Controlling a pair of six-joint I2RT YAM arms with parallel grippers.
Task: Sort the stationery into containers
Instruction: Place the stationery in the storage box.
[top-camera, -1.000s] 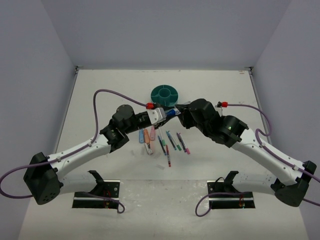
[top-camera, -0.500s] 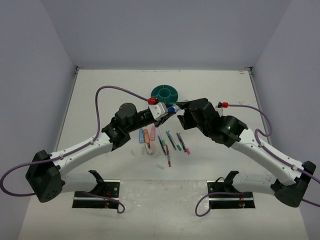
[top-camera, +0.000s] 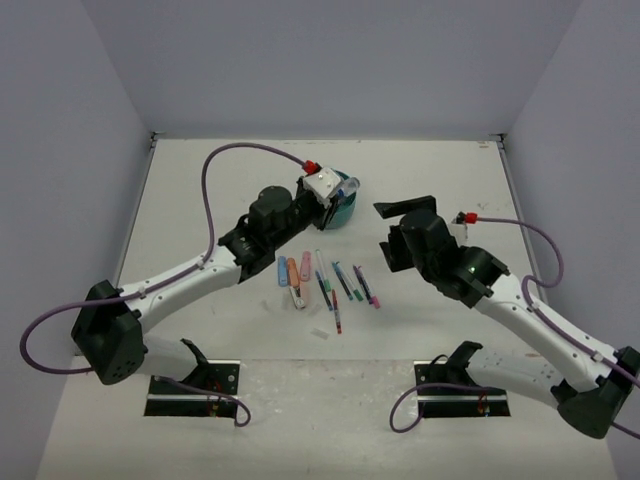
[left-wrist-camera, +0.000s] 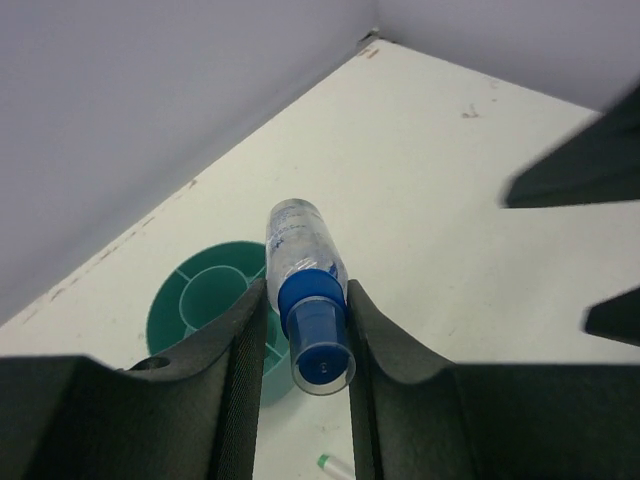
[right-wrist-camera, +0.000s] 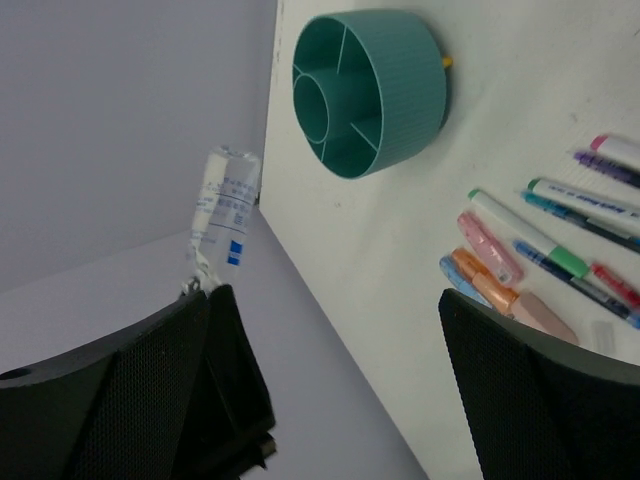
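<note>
A stubby blue-capped marker with a clear-white barrel sits between the fingers of my left gripper, which is shut on it. In the top view that left gripper hangs over the left side of the round teal container, hiding most of it. My right gripper stands wide open to the right of it, apart, with nothing between its fingers. The container is empty in the compartments that show. The marker's barrel shows beside my right gripper's left finger.
Loose stationery lies in a row on the table below the container: blue, orange and pink markers and several thin capped pens. The right wrist view has the same markers and pens. Walls close the table's far and side edges.
My right gripper has opened wide and drawn back to the right. My left gripper has carried the blue-capped marker away from it, up and over the teal container.
</note>
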